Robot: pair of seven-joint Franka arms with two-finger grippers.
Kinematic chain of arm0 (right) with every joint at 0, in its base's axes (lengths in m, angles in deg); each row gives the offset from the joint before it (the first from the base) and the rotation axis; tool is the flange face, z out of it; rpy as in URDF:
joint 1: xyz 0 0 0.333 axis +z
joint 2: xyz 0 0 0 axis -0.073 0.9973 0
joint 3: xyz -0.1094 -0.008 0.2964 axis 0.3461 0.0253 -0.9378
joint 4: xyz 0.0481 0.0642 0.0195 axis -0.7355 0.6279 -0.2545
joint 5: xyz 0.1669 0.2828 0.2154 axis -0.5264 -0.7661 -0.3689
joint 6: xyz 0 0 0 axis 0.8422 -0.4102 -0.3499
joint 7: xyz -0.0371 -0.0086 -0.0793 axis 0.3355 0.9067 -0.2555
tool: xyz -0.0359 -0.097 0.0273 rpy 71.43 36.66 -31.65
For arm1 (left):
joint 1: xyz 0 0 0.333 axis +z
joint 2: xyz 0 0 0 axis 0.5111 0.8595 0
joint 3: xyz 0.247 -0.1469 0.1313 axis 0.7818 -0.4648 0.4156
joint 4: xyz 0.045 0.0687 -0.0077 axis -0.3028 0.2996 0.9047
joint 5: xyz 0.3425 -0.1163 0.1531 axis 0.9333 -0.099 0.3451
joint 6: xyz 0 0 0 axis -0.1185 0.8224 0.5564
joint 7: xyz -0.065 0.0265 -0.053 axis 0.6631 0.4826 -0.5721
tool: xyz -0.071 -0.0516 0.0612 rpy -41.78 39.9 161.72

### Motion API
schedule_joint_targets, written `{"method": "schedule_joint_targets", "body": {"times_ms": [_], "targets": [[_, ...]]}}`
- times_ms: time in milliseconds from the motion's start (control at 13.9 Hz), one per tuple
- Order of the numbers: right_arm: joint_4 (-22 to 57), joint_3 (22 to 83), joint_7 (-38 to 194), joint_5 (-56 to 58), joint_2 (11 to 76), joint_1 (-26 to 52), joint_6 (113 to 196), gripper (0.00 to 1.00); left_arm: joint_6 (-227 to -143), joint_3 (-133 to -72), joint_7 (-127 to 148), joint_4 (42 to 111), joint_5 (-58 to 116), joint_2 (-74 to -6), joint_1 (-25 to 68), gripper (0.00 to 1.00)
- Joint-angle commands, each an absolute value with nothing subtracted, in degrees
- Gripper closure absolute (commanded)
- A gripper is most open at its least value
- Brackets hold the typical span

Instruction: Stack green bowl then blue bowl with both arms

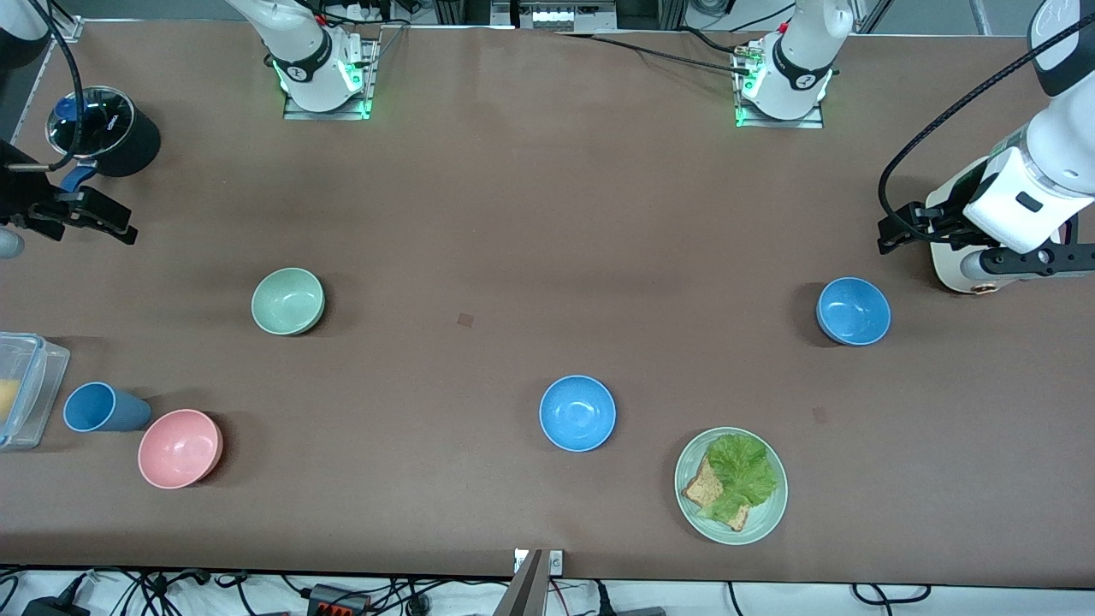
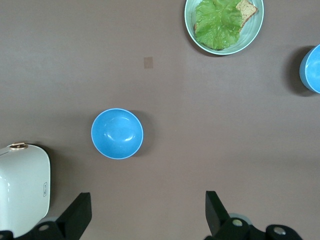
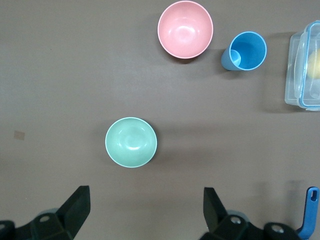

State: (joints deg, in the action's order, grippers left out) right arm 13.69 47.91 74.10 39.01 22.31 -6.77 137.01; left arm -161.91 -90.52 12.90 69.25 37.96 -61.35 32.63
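The pale mint-green bowl (image 1: 288, 301) sits upright on the brown table toward the right arm's end; it also shows in the right wrist view (image 3: 131, 142). Two look-alike sky-blue bowls stand apart: one (image 1: 854, 310) toward the left arm's end, also in the left wrist view (image 2: 117, 133), and one (image 1: 577, 412) near the table's middle, nearer the front camera (image 2: 312, 69). My left gripper (image 1: 891, 234) (image 2: 148, 210) is open and empty, up over the table's left-arm end. My right gripper (image 1: 120, 224) (image 3: 146, 207) is open and empty, up over the table's right-arm end.
A pink bowl (image 1: 180, 447), a blue cup (image 1: 103, 407) and a clear lidded container (image 1: 21, 389) stand near the right arm's end. A pale-green plate with lettuce and toast (image 1: 730, 485) lies near the front edge. A white appliance (image 1: 962, 265) and a black pot (image 1: 107, 130) stand at the table's ends.
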Motion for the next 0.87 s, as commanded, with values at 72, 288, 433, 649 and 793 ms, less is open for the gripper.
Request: {"method": "schedule_joint_targets", "body": {"times_ms": [72, 288, 433, 649, 793], "targets": [[13.5, 47.8, 74.2, 39.2, 26.5, -6.4, 136.6, 0.00, -160.8, -90.7, 13.5, 67.6, 39.2, -60.8, 32.4, 0.00], [13.3, 47.8, 74.0, 39.5, 31.6, -5.8, 136.6, 0.00, -160.8, -90.7, 13.5, 67.6, 39.2, -60.8, 32.3, 0.00], [13.0, 47.9, 74.3, 39.6, 36.0, -4.7, 136.5, 0.00, -160.8, -90.7, 13.5, 67.6, 39.2, -60.8, 32.3, 0.00], [13.0, 48.0, 74.2, 39.8, 42.1, -4.5, 137.2, 0.00, -160.8, -90.7, 13.5, 67.6, 39.2, -60.8, 32.3, 0.00], [13.0, 48.1, 74.0, 39.7, 46.1, -5.0, 139.3, 0.00, -160.8, -90.7, 13.5, 67.6, 39.2, -60.8, 32.3, 0.00]]}}
